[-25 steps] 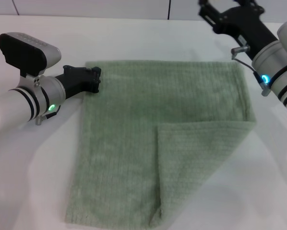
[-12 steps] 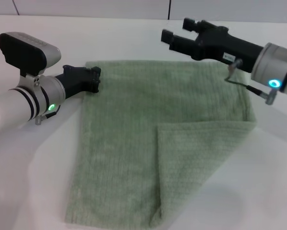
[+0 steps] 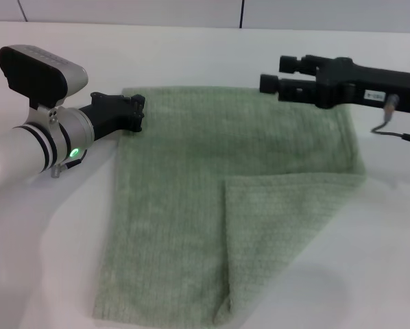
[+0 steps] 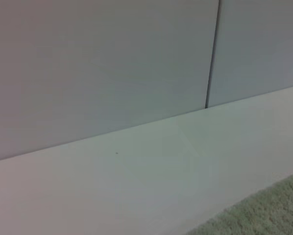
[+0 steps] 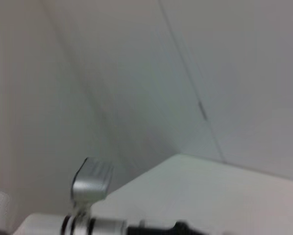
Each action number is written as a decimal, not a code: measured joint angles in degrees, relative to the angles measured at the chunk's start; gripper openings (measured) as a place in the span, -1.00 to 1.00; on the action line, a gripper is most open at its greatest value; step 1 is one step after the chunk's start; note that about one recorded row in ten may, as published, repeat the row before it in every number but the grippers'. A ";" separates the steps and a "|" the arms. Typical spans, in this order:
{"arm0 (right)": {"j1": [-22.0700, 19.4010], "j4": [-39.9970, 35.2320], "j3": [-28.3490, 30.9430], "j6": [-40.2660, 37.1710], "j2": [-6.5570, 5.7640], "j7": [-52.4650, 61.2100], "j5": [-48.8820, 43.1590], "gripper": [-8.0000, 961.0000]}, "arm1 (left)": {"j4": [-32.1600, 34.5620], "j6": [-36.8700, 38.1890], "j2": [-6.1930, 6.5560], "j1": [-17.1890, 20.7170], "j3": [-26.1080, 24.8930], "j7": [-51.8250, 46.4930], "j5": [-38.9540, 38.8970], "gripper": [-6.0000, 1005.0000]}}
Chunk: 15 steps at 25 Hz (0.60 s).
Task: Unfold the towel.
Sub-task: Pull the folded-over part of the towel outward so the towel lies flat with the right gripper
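Meanwhile the left gripper pinches the towel's corner; the right gripper hovers, fingers parted.

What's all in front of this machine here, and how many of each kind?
Towel, pale green, one corner folded over: 1
Robot end effectors, black: 2, left end effector at the towel's far left corner, right end effector above its far edge
Table, white: 1
Total: 4

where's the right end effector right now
In the head view the right end effector hovers over the towel's far right part, pointing toward the left end effector at its far left corner.
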 joint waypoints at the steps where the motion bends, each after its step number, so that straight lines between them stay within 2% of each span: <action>1: 0.19 0.13 0.45 -0.80 -0.14 0.34 -0.90 0.72 | 0.00 0.00 0.00 0.00 0.00 0.00 0.00 -0.99; 9: 3.08 0.83 3.21 -5.43 -1.37 5.41 -8.88 0.72 | 0.00 0.00 0.00 0.10 0.00 0.00 0.00 -0.99; 15: 6.60 1.24 5.25 -9.68 -2.76 10.98 -12.99 0.72 | 0.00 0.08 0.00 0.23 0.00 0.00 0.00 -0.99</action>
